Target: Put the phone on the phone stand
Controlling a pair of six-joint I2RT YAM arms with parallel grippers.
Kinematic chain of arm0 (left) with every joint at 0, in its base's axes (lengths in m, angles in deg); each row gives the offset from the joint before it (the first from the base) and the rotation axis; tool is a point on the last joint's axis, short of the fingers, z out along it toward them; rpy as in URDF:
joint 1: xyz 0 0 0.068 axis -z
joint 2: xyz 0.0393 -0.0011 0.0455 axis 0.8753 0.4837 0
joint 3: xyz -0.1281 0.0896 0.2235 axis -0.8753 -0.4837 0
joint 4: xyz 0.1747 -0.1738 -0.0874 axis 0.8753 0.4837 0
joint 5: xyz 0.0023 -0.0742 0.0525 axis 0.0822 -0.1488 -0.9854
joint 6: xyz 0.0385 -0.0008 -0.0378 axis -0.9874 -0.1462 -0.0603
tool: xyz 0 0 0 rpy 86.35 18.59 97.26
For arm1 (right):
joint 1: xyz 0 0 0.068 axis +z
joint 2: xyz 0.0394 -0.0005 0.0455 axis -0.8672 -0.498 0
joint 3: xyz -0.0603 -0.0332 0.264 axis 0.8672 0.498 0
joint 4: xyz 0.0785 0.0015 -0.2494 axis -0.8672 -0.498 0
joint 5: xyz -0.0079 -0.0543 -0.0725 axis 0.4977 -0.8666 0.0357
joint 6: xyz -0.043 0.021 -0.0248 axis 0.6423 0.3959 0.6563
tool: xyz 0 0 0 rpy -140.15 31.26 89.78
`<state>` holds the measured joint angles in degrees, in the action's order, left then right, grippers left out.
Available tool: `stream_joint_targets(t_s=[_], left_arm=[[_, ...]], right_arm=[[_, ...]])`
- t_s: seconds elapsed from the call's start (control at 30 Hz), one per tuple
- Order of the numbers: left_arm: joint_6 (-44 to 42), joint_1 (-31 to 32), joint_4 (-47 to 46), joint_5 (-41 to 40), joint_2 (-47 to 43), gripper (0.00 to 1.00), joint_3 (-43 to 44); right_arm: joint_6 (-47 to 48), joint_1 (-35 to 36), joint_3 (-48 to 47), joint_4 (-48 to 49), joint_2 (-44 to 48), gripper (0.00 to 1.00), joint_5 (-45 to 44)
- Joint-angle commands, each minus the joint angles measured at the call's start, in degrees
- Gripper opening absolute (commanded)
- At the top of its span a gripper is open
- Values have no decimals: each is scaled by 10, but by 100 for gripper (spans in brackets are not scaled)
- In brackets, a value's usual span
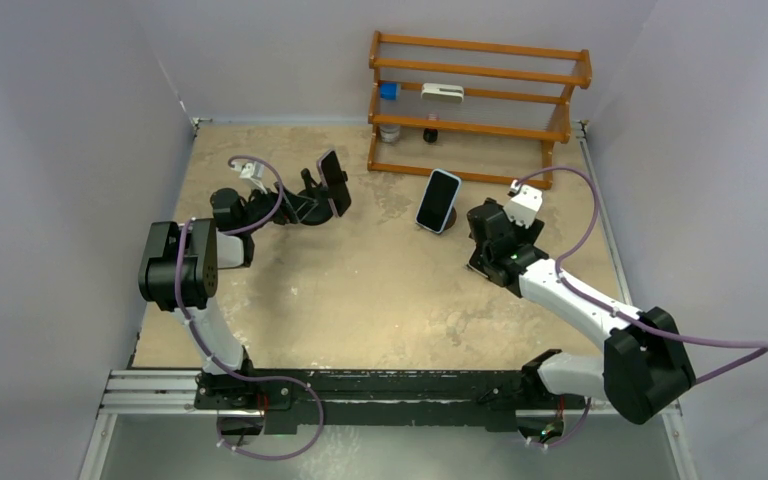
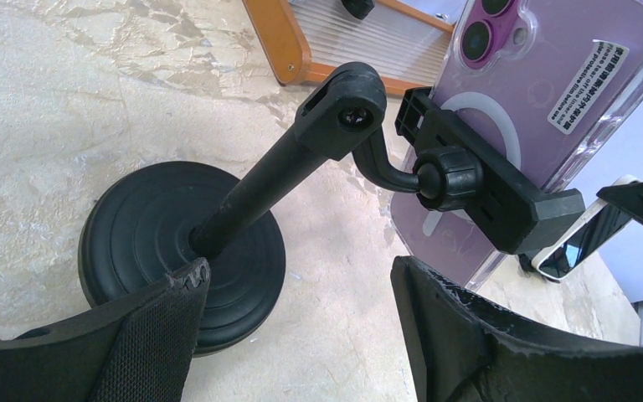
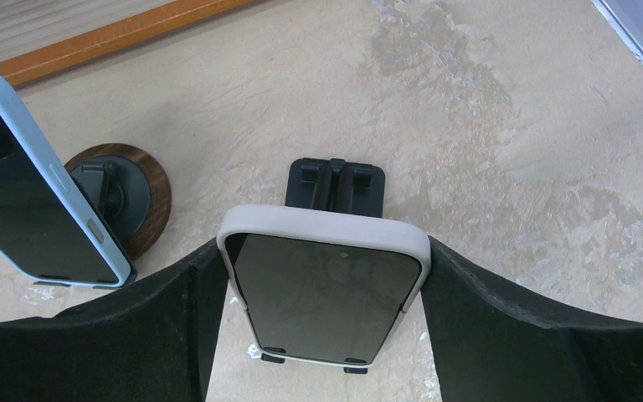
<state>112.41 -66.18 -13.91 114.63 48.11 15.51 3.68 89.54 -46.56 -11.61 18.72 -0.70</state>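
Note:
A phone in a pale grey case (image 3: 326,289) leans on a small black phone stand (image 3: 336,180), its lower edge in the stand's two hooks. My right gripper (image 3: 326,251) is opening around the phone, one finger against each long side. In the top view the right gripper (image 1: 490,238) covers this phone and stand. My left gripper (image 2: 297,272) is open and empty, next to the round base of a black arm stand (image 2: 176,243) that clamps a purple phone (image 2: 544,75). In the top view the left gripper (image 1: 285,208) is beside that stand (image 1: 312,210).
A blue-cased phone (image 1: 438,199) leans on a round wooden stand (image 3: 138,197) just left of my right gripper. A wooden rack (image 1: 475,100) with small items stands at the back. Walls close in the table on the left, back and right.

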Motion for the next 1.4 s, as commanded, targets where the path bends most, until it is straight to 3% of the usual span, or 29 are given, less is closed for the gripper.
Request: stream_joint_targets(t_s=[0.0,0.2,0.7,0.87,1.13,1.27,1.37], left_arm=[[-9,2,-17,11,1,78,16],[-10,2,-12,8,-2,78,14],[-37,-1,37,-30,-38,78,2],[-50,-3,76,-64,-75,78,-7],[-56,-3,90,-238,-182,79,-97],[-78,33,17,-320,-240,79,-164],[-114,70,6,-338,-272,78,-178]], right_arm=[[-6,4,-19,32,5,80,-20],[15,4,-40,35,8,99,7],[1,6,-78,-53,67,99,-33],[15,5,-87,-32,83,99,-32],[156,51,-68,138,129,99,136],[165,92,-63,181,111,99,185],[163,105,-64,198,100,99,235]])
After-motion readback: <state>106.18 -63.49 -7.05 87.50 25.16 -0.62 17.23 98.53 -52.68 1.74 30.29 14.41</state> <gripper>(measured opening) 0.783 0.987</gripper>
